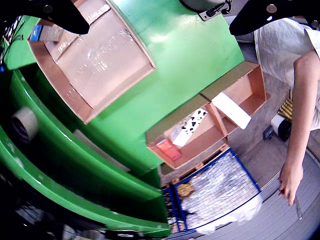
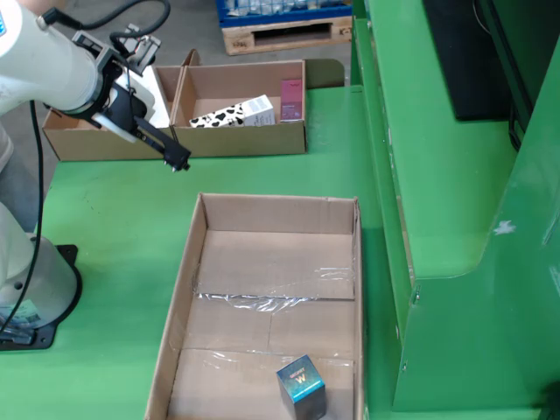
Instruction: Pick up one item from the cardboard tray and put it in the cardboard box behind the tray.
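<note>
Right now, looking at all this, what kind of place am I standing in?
Probably a workshop or warehouse floor, not a home. A green steel workbench carries open cardboard boxes, a wooden pallet with a blue crate sits on bare concrete behind, and a white robot arm works there.

Letter "W" on blue box [image 2: 301, 388]

A: In the still view, the arm [image 2: 48, 66] hid part of the left tray [image 2: 87, 140], and the box [image 2: 262, 306] ran off the bottom edge.

B: And the gripper [image 2: 171, 156]?

A: Too small there to tell how its jaws stood. In the riding view, only dark fingers [image 1: 65, 17] showed at the top edge.

B: The person [image 1: 300, 100]?

A: Cut off at the right edge, head unseen. The carton [image 2: 234, 114] print was too small to read.
</note>
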